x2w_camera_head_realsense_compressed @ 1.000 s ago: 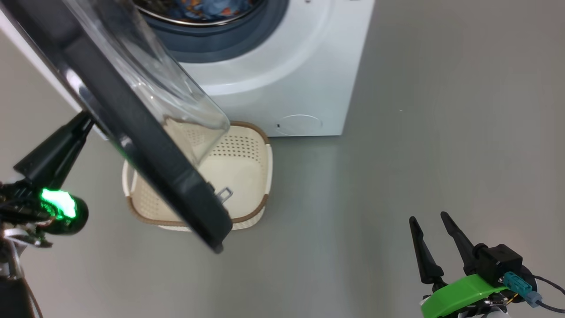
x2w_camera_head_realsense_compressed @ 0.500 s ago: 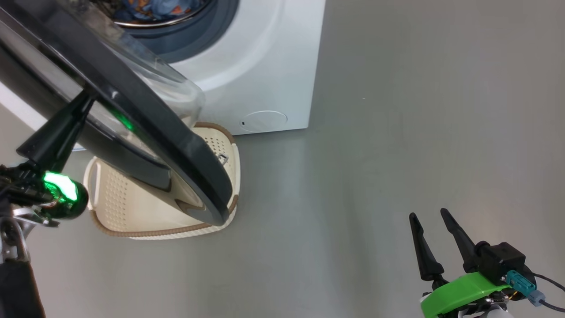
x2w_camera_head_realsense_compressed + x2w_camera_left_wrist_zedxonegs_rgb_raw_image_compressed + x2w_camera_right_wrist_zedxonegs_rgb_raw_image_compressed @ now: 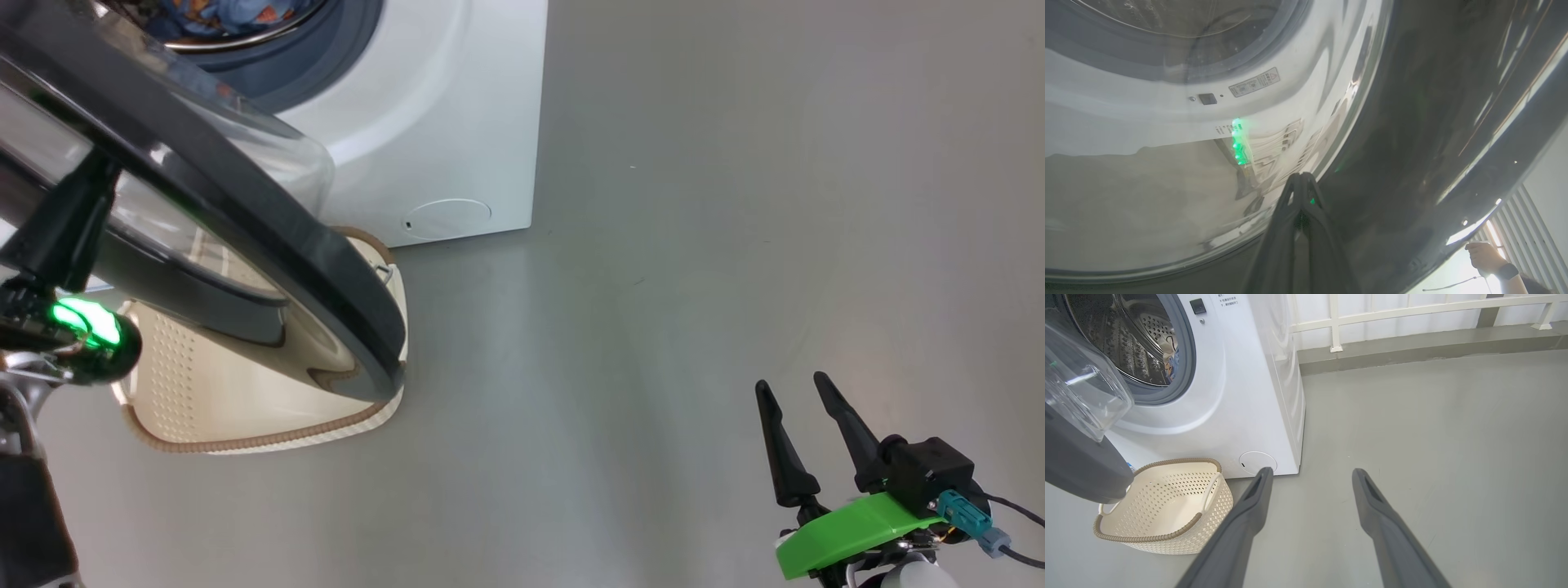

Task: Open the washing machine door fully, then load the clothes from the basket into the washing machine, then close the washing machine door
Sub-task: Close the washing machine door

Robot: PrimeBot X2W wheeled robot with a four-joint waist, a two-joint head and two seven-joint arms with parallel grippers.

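**Door swinging shut**

Since a second ago the washing machine door has swung in toward the washing machine. My left gripper, clenched on nothing, presses its glossy face. The clothes lie in the drum, and the basket sits beneath the door. My right gripper hangs spread. The warning sticker is too small to read.

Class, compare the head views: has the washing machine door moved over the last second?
Yes. The washing machine door has swung nearer the filter cap, closing toward the washing machine.
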